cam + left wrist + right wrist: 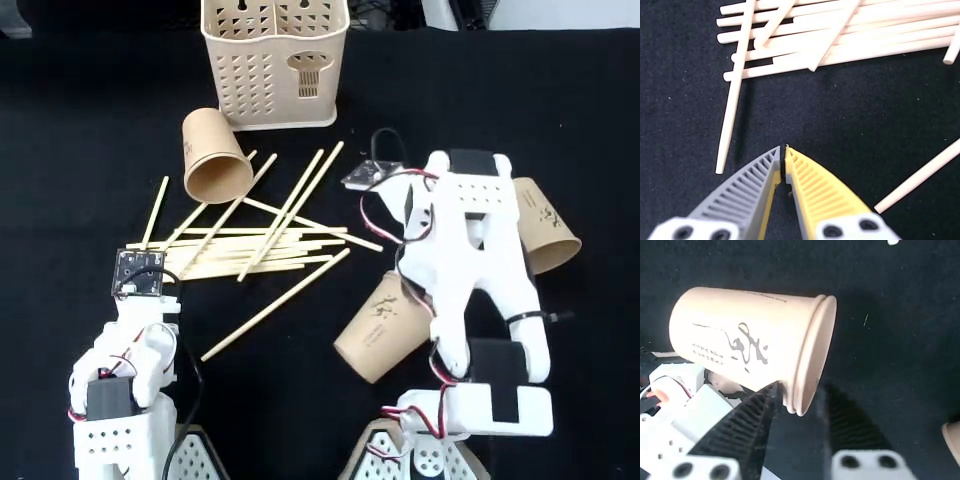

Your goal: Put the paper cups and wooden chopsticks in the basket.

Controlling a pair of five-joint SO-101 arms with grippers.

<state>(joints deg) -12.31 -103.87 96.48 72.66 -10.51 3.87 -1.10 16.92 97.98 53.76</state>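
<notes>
Cups: three, all on their sides on the black cloth.
First cup: just beside the basket, outside it.
Second cup: near the right arm's base.
Third cup: partly under the right arm.
Chopsticks: loose pile on the cloth, between the arms and the basket.
Left claw: clenched, tips meeting, empty, near the edge of the pile.
Right claw: closing, one finger on each side of the rim of a lying cup.
</notes>
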